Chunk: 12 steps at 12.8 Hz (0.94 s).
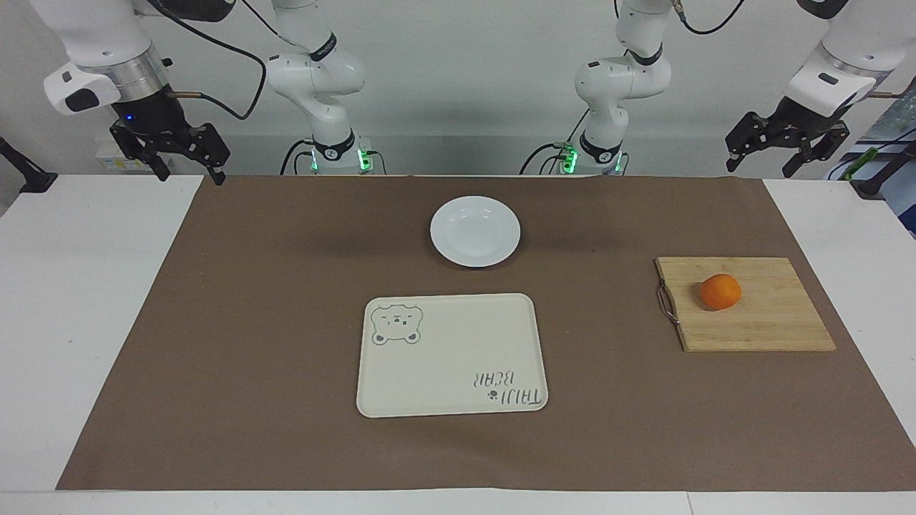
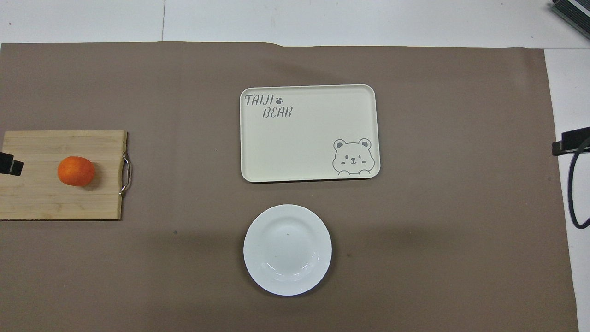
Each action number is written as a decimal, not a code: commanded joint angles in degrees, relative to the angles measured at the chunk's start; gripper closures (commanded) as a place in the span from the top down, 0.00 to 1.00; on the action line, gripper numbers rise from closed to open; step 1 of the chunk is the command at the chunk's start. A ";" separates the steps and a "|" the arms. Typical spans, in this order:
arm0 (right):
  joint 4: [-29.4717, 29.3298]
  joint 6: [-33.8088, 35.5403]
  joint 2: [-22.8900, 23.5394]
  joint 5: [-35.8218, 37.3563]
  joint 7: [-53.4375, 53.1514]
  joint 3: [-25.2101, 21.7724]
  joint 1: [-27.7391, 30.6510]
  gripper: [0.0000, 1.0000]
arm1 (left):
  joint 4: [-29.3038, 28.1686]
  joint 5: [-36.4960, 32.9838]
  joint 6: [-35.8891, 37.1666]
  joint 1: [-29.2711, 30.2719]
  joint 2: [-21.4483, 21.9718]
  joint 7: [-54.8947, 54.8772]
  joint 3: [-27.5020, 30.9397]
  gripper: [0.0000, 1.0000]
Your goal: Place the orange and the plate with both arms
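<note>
The orange point(image 1: 720, 292) point(image 2: 76, 171) lies on a wooden cutting board point(image 1: 766, 329) point(image 2: 41, 203) toward the left arm's end of the table. At mid-table the white plate point(image 1: 475, 231) point(image 2: 287, 249) sits with nothing on it, nearer to the robots than the cream tray. My left gripper point(image 1: 760, 166) hangs open in the air over the left arm's end of the table, apart from the orange. High over the other end, my right gripper point(image 1: 190, 174) is open too and holds nothing. In the overhead view only a dark tip of each gripper shows at the side edges.
A cream bear tray point(image 1: 452, 355) point(image 2: 309, 133) lies flat at mid-table, farther from the robots than the plate. A brown mat point(image 1: 286, 286) covers most of the white table. The board has a metal handle point(image 1: 666, 304) on its side toward the tray.
</note>
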State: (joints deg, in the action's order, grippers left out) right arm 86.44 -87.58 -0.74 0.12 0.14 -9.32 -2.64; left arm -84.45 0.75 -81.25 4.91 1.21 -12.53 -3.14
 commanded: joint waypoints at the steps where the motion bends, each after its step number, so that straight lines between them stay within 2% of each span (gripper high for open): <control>1: 0.14 0.74 -0.49 -1.26 -0.93 0.44 0.54 1.00 | -1.07 -0.48 -0.49 -0.52 0.90 0.57 0.24 1.00; 12: 0.14 0.74 -0.49 -1.26 -0.84 0.44 0.54 1.00 | -1.16 -0.48 -0.67 -0.52 0.90 -0.22 0.24 1.00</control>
State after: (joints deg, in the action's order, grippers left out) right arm 86.44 -87.58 -0.74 0.12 0.14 -9.32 -2.64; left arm -84.45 0.75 -81.28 4.91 1.21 -12.55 -3.17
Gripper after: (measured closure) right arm 0.000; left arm 0.000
